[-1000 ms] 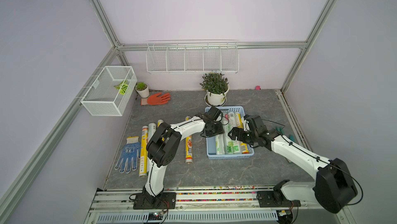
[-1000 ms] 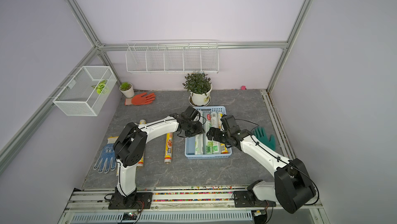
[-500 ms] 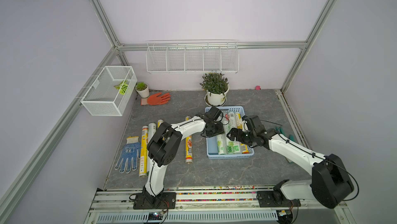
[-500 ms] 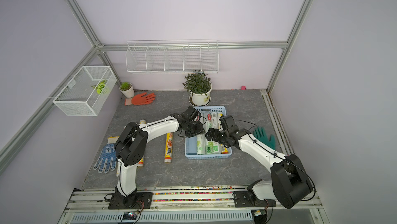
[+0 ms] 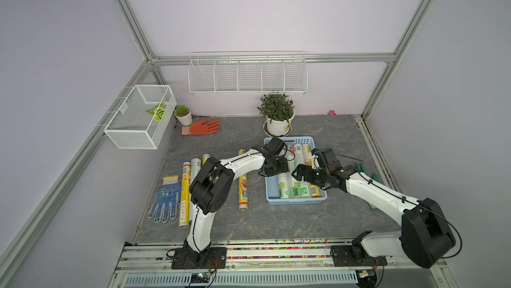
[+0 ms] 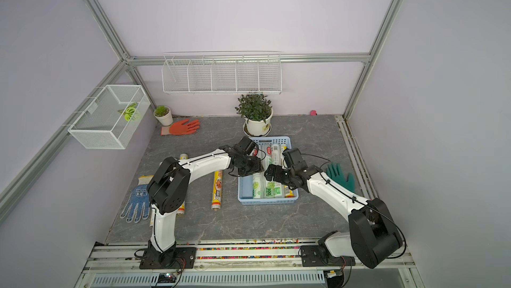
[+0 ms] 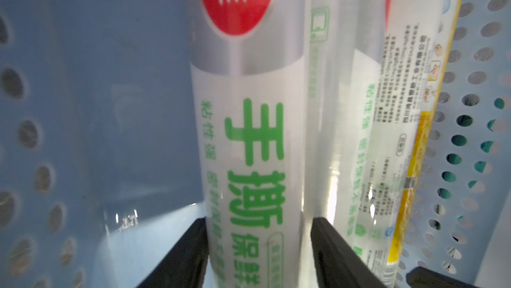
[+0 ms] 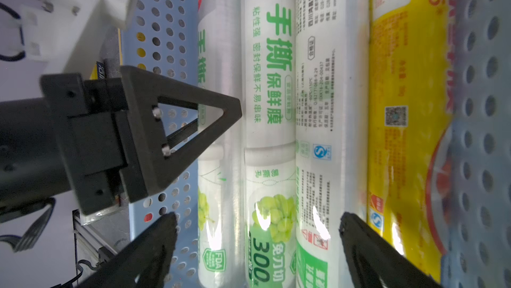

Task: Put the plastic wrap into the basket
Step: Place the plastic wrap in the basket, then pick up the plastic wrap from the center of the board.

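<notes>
Right gripper (image 5: 296, 174) shifted over basket (image 5: 296, 202); floor bare along one wall.

Left of the light blue perforated plastic basket (image 5: 296, 202), the white left arm (image 5: 243, 162) covers parts of yellow printed rolls (image 5: 184, 195). Right of it, teal rubber glove (image 5: 358, 166) mostly hidden. Pink speck (image 5: 332, 112) behind: unidentifiable.

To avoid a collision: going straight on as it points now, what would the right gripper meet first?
Probably the white-green roll in the basket; the right gripper is open over it. Depth is unclear.
</notes>
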`<state>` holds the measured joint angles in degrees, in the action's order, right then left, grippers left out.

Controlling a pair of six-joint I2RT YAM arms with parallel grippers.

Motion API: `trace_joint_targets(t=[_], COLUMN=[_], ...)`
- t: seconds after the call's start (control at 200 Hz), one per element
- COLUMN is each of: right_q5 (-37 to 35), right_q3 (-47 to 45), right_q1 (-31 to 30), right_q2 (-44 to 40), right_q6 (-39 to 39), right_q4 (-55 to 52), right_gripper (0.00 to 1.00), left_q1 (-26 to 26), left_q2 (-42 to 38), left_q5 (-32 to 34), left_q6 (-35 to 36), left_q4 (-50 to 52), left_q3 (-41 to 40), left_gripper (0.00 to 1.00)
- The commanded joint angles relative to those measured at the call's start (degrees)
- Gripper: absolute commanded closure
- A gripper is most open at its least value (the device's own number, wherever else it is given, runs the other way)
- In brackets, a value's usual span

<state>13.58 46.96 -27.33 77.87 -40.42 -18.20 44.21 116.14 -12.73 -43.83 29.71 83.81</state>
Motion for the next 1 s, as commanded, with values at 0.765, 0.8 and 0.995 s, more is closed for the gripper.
trace_joint_targets(t=[0.765,0.8,0.995], right_q5=[2.36,1.65,-2.38], right_q3=[-1.9,-1.19,7.27], right_q1=[-2.71,-4.15,-15.03], right_q2=[-14.29,-13.39,-2.72], right_q6=[-2.13,-1.94,1.2], right_q4=[9.85,10.46,10.9], right_gripper=[0.03,0.03,0.03], left_q1=[0.04,-0.28,-8.6], left_q2=[-34.65,-37.37,-52.45], left_q5=[22.59,26.0,34.79], left_q6=[3.09,3.83,5.51], left_q4=[1.86,2.14,4.29], left_q3=[-12.84,-14.96,-27.62], left_gripper=[0.25,0.24,0.25])
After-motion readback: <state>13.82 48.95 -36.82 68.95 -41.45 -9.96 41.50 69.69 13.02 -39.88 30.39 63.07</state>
